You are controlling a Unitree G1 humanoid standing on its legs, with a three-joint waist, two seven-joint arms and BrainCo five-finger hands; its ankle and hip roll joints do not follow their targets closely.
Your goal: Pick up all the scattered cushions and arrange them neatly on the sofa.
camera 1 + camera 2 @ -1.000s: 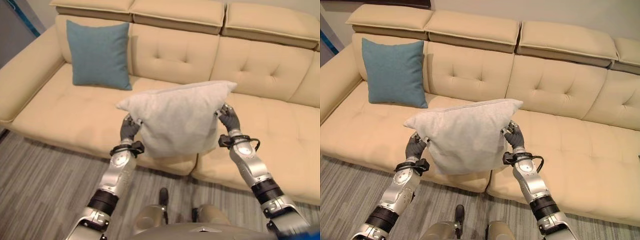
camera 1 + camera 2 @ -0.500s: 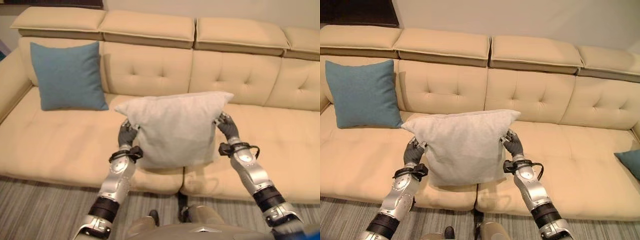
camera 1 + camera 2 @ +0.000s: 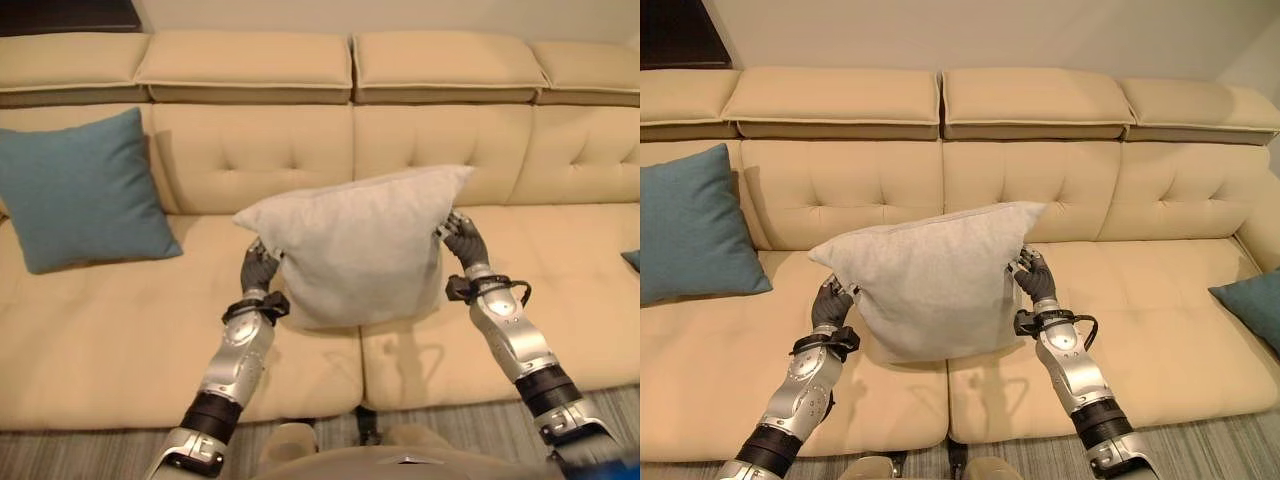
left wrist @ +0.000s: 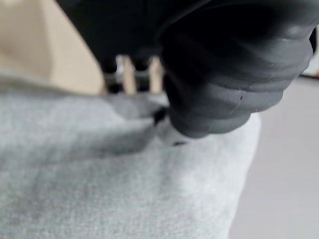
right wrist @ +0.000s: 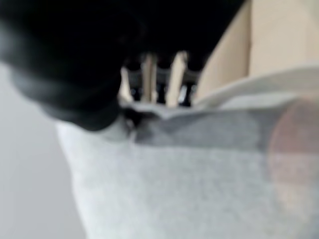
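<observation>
Fingers around plump pale-grey cushion

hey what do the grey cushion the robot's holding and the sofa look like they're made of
Grey cushion: looks like a soft, matte woven or brushed fabric; the wrist view shows a fuzzy nap and it dents where both hands grip its sides.
Sofa: smooth cream upholstery with button tufting and a slight sheen, probably leather or faux leather; which one can't be told.
</observation>
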